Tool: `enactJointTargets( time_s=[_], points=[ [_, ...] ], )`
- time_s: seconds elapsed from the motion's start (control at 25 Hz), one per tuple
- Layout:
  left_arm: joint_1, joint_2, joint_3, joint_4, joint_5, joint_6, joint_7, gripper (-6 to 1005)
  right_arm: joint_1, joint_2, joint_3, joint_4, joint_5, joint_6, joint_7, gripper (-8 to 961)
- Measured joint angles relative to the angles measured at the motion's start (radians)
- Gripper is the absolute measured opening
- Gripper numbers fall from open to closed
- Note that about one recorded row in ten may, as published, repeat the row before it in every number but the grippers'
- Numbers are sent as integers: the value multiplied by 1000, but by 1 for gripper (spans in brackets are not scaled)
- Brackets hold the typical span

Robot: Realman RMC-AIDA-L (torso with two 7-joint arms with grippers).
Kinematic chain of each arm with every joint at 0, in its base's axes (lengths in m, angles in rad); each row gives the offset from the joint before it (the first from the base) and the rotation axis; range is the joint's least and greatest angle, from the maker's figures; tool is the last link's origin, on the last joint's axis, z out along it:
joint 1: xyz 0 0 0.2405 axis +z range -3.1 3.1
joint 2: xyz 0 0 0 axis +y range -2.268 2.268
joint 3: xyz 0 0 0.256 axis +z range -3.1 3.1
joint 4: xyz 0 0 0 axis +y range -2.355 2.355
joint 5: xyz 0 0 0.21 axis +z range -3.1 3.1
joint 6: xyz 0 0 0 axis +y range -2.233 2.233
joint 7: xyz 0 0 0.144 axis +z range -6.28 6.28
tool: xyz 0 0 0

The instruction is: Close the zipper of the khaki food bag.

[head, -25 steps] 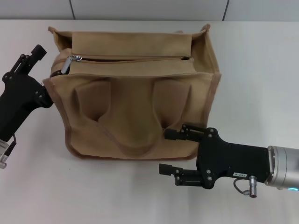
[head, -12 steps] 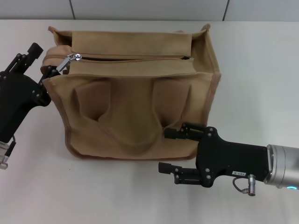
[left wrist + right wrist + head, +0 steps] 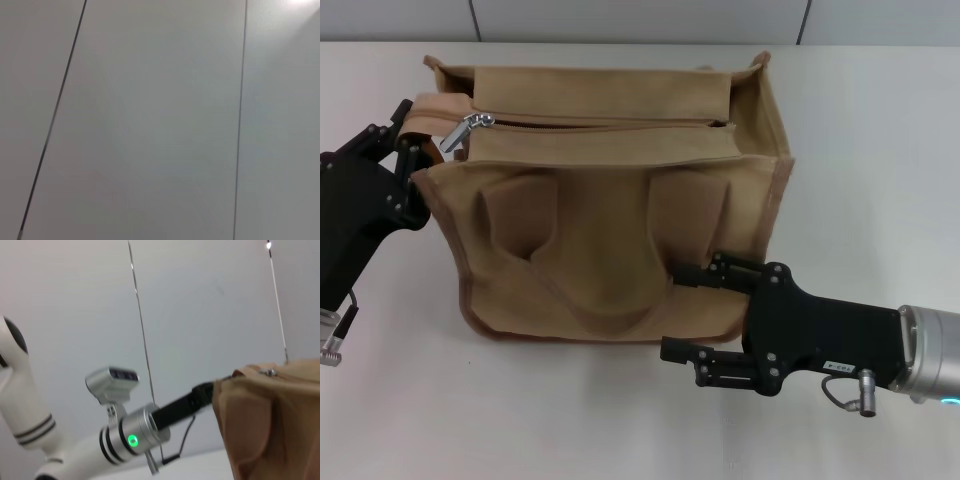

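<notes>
The khaki food bag (image 3: 610, 220) stands in the middle of the white table in the head view, its handles lying against its front face. The zipper (image 3: 605, 124) runs across its top, with the silver slider (image 3: 470, 126) at the bag's left end. My left gripper (image 3: 402, 143) is at that end, closing on the bag's end fabric just beside the slider. My right gripper (image 3: 684, 315) is open at the bag's lower front right corner, its upper finger against the bag. The right wrist view shows the bag (image 3: 275, 425), the slider (image 3: 271, 372) and the left gripper (image 3: 204, 390).
The white table (image 3: 880, 150) lies around the bag, and a grey wall with seams runs behind it. The left wrist view shows only a pale panel with dark seams (image 3: 240, 120). The left arm's white links (image 3: 75, 450) show in the right wrist view.
My left gripper is closing onto the bag's left end. That end's fabric now reaches out leftward over the fingers, and the pull tab still hangs from the slider. My right gripper has barely shifted.
</notes>
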Motion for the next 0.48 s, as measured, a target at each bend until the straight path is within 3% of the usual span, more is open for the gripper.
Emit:
enactJointTargets(
  time_s=[0.24, 0.48],
  points=[
    [2, 0, 2, -10, 1, 56, -11, 28, -10, -4, 14, 3, 13, -91, 4, 757],
    [-11, 0, 4, -22, 2, 74, -13, 28, -6, -4, 52, -4, 26, -246, 68, 757]
  ],
)
